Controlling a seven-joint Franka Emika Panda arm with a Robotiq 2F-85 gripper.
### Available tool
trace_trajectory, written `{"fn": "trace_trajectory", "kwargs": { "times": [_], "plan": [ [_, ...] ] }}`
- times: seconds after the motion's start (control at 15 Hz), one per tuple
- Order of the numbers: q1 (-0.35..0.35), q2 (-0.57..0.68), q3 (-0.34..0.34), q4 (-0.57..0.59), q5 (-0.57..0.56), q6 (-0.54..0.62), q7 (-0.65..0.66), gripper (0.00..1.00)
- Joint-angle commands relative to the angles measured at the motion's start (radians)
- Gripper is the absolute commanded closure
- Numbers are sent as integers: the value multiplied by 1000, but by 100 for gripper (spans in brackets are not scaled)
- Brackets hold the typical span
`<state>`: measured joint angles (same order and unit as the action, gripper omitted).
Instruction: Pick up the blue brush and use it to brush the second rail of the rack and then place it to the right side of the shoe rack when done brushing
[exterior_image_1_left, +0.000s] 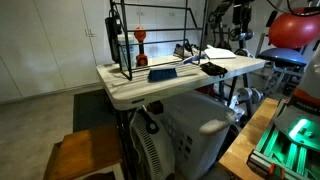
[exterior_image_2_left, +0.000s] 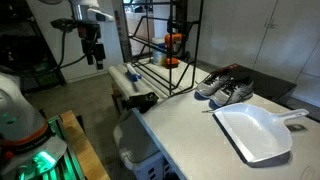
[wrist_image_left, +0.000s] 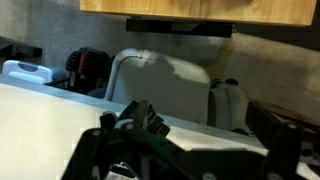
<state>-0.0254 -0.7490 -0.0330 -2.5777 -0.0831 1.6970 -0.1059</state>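
Workshop-like room with pale cabinet doors at the back and a big red ball (exterior_image_1_left: 295, 28) at the upper right of an exterior view. Across mid-frame, a white folding table (exterior_image_1_left: 130, 92), seen again at the lower right of an exterior view (exterior_image_2_left: 190, 135). On its far end, toward upper centre, a black wire shoe rack (exterior_image_1_left: 128, 50), upright, with an orange object (exterior_image_1_left: 140, 45) standing inside. Just in front of the rack, flat on the tabletop, the blue brush (exterior_image_1_left: 162, 73), untouched; whether against the lowest rail or slightly apart, impossible to tell. Further along the table, a pair of grey shoes (exterior_image_2_left: 225, 90) side by side, and nearest the camera a white dustpan (exterior_image_2_left: 255, 135) with its handle toward the right edge of the frame. At upper left, off the end of the table and well apart from brush and rack, the gripper (exterior_image_2_left: 93, 60), pointing downward, holding nothing. Wide or narrow: wide open. In the wrist view, only dark blurred gripper parts along the bottom, pale tabletop beyond, a wooden board (wrist_image_left: 200, 8) across the top.
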Motion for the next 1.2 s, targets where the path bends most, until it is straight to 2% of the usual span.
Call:
{"fn": "trace_trajectory", "kwargs": {
  "times": [0.0,0.67,0.73,1.13],
  "plan": [
    [7,1,-5,2,-3,-2,4,0],
    [7,1,-5,2,-3,-2,4,0],
    [2,10,6,29,-45,-25,-10,0],
    [94,50,72,91,-155,-100,-142,0]
  ]
}}
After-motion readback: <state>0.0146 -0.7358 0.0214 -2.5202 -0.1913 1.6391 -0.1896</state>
